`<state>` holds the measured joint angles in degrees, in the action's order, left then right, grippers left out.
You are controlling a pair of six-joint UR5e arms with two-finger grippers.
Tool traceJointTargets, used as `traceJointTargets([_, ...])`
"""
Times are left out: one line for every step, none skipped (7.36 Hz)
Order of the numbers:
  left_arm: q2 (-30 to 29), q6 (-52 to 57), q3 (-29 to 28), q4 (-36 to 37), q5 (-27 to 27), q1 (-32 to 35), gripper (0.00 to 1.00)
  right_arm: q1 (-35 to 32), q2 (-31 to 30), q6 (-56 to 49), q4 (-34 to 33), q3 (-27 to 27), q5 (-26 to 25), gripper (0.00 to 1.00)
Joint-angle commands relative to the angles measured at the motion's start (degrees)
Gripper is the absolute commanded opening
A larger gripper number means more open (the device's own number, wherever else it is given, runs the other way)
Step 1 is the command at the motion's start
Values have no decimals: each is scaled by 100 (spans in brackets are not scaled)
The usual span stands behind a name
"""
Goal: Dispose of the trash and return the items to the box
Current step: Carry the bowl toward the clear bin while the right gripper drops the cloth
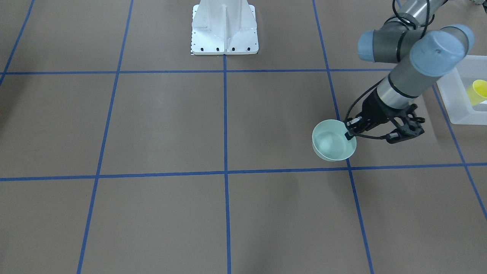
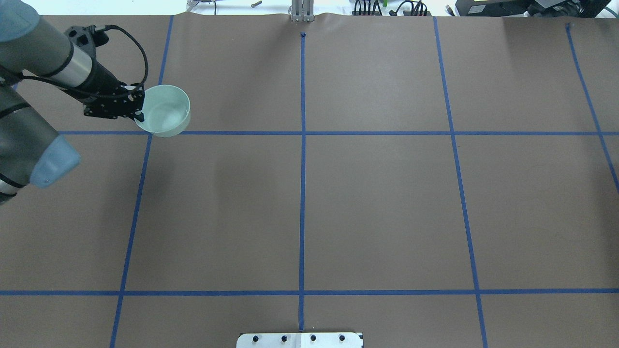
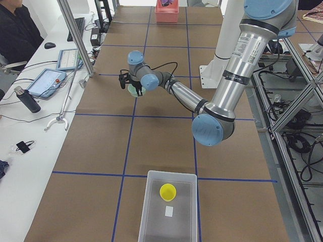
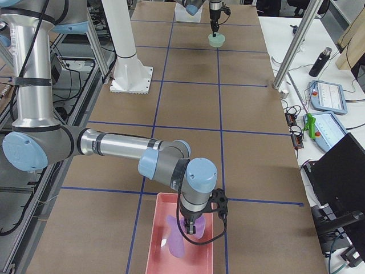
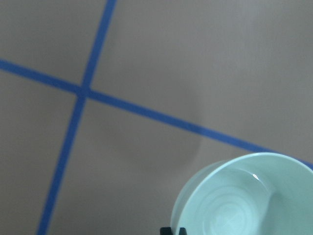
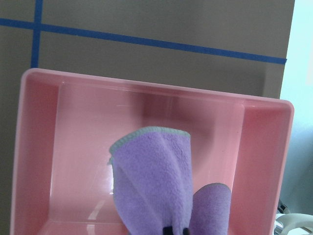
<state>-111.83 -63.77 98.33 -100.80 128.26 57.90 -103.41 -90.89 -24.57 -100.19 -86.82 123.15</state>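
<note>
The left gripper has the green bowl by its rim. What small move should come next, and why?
Probably carry it toward the box. The left gripper is shut on the rim of the bowl, which seems lifted off the table, and the yellow cup already lies in the box, at the table's left end.

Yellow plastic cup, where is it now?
In the exterior left view, the small yellow plastic cup sits inside the frosted white plastic bin, on the robot's left, nearest that camera.

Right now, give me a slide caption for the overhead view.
Left gripper pinches the mint-green bowl by its rim over the taped brown table.
</note>
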Motion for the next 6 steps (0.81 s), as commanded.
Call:
traceJointTargets([56, 1353, -24, 577, 155, 886, 0, -48, -25, 74, 482, 359, 59, 99])
traceJointTargets([213, 1907, -50, 587, 312, 1212, 0, -48, -25, 110, 483, 316, 164, 100])
traceJointTargets([571, 2608, -50, 587, 488, 1650, 0, -48, -25, 319, 483, 193, 539, 100])
traceJointTargets([836, 3294, -68, 596, 672, 2168, 0, -39, -43, 808, 448, -130, 969, 100])
traceJointTargets([1204, 3979, -68, 614, 778, 2712, 0, 83, -78, 1109, 439, -438, 1078, 100])
traceJointTargets([1712, 4830, -164, 631, 823, 3257, 0, 328, -78, 1495, 430, -719, 1175, 100])
